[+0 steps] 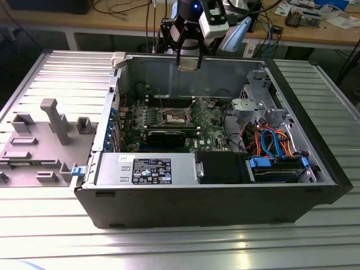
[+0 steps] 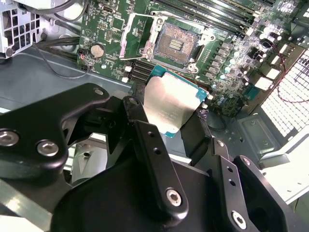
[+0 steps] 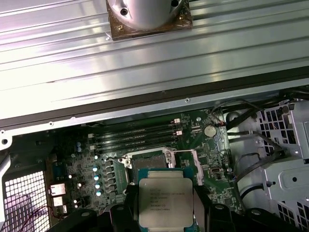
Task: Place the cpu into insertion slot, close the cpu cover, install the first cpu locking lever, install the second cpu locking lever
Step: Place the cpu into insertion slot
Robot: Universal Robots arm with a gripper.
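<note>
From my console I see the gripper (image 1: 188, 61) hanging over the open computer case (image 1: 214, 197). In the exterior view it is up near the case's far wall and well above the green motherboard (image 1: 211, 128). Its black fingers (image 2: 193, 137) are pinched on the cpu (image 2: 171, 104), one against each of two opposite edges. The chip's dull silver top faces the camera in both wrist views. The cpu is in the air, apart from the board. Below it the insertion slot (image 2: 176, 44) lies bare, its grid of contacts showing, with the cpu cover (image 2: 124, 42) folded back just beside it. In the first wrist view the held cpu hides part of the slot. The long memory slots (image 3: 135, 137) run along the slot's far side, and a round coin battery (image 3: 209, 130) sits near them on the board.
</note>
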